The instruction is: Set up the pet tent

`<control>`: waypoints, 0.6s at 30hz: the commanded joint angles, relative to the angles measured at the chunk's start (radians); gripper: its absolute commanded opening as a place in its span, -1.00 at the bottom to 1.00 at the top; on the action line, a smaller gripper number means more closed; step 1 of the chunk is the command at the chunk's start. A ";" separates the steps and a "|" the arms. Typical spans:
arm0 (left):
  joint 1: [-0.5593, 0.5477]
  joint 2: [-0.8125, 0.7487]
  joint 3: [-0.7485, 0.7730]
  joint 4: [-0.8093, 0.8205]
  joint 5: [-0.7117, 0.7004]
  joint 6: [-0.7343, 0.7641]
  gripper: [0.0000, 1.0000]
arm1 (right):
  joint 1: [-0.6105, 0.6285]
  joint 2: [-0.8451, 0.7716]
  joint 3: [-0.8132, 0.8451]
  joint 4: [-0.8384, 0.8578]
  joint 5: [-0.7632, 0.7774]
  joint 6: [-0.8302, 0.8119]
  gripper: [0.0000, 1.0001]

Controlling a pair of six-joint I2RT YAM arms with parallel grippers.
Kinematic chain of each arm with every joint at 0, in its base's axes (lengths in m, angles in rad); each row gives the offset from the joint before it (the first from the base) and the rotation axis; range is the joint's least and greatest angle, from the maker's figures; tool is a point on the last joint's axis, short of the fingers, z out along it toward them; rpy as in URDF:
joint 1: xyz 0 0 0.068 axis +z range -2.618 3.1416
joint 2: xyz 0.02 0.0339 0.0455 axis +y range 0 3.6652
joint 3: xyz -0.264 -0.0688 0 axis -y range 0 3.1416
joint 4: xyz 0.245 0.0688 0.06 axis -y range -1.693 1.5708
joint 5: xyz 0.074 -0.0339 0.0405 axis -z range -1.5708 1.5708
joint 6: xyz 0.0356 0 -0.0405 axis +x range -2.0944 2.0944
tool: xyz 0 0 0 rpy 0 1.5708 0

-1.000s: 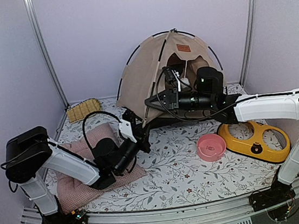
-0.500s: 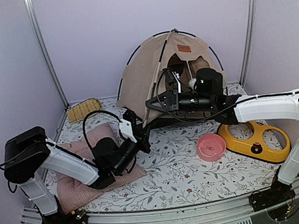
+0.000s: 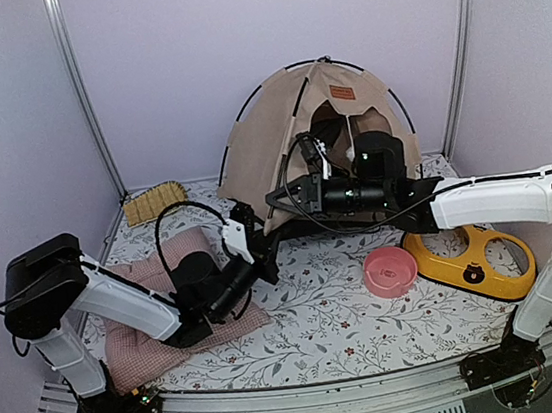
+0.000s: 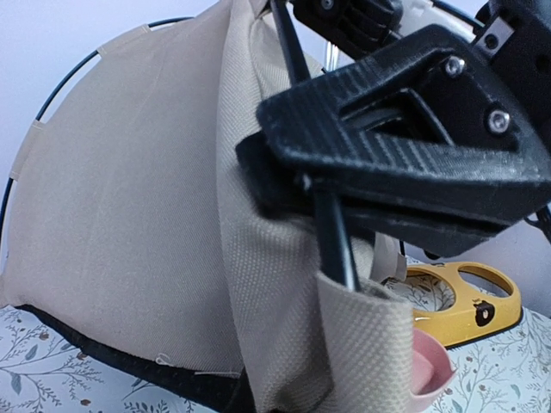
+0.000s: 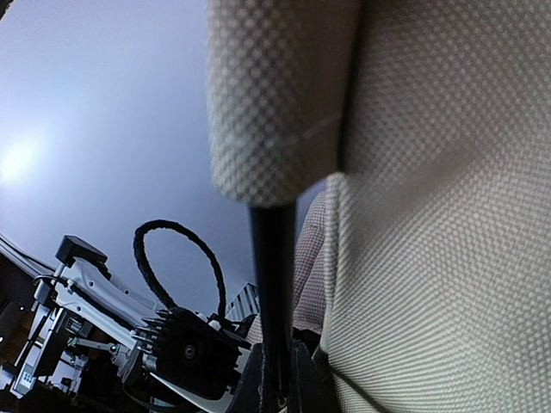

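The pet tent [image 3: 272, 131] stands as a beige dome with black poles at the back of the table. My right gripper [image 3: 277, 194] reaches in from the right and is shut on a black pole [image 5: 274, 284] at the tent's front left, just below a fabric sleeve. In the left wrist view its black fingers [image 4: 405, 163] clamp that pole [image 4: 337, 245] above a fabric pocket. My left gripper [image 3: 262, 257] sits low at the tent's front-left corner, shut on the beige fabric [image 4: 284, 344]. Its own fingers are hidden by the cloth.
A pink checked cushion [image 3: 141, 334] lies under my left arm. A pink bowl [image 3: 390, 271] and a yellow feeder tray [image 3: 474, 263] sit on the right. A straw mat [image 3: 155, 201] lies at the back left. Metal frame posts stand at both back corners.
My right gripper has dipped very slightly with the pole, and the tent's dome looks about the same. The left arm has hardly moved.
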 commanded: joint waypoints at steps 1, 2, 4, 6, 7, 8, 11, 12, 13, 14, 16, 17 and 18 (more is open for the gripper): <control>-0.009 -0.061 0.028 -0.002 0.058 -0.032 -1.00 | 0.010 -0.008 0.036 -0.121 0.147 -0.082 -1.00; -0.005 -0.068 0.029 -0.019 0.068 -0.043 -1.00 | 0.013 -0.009 0.039 -0.133 0.152 -0.101 -1.00; 0.006 -0.081 0.034 -0.056 0.101 -0.064 -1.00 | 0.018 -0.010 0.042 -0.149 0.157 -0.124 -1.00; 0.021 -0.096 0.037 -0.099 0.147 -0.093 -1.00 | 0.020 -0.012 0.044 -0.164 0.153 -0.146 -1.00; 0.028 -0.104 0.039 -0.127 0.157 -0.109 -1.00 | 0.021 -0.009 0.045 -0.170 0.142 -0.156 -1.00; 0.038 -0.112 0.042 -0.155 0.178 -0.127 -1.00 | 0.022 -0.006 0.049 -0.180 0.136 -0.167 -1.00; 0.074 -0.137 0.035 -0.211 0.250 -0.181 -1.00 | 0.029 0.002 0.050 -0.199 0.136 -0.197 -1.00; 0.085 -0.150 0.030 -0.222 0.267 -0.190 -0.99 | 0.030 0.006 0.050 -0.203 0.139 -0.205 -1.00; 0.092 -0.161 0.022 -0.232 0.283 -0.195 -0.95 | 0.030 0.013 0.050 -0.206 0.141 -0.210 -1.00; 0.099 -0.173 0.017 -0.243 0.303 -0.196 -0.89 | 0.030 0.019 0.050 -0.206 0.144 -0.216 -1.00; 0.118 -0.195 0.016 -0.294 0.366 -0.194 -0.84 | 0.031 0.037 0.058 -0.207 0.148 -0.226 -1.00; 0.126 -0.205 0.015 -0.313 0.393 -0.193 -0.80 | 0.033 0.049 0.068 -0.207 0.148 -0.231 -1.00; 0.133 -0.217 0.012 -0.331 0.425 -0.190 -0.75 | 0.033 0.064 0.079 -0.209 0.148 -0.236 -1.00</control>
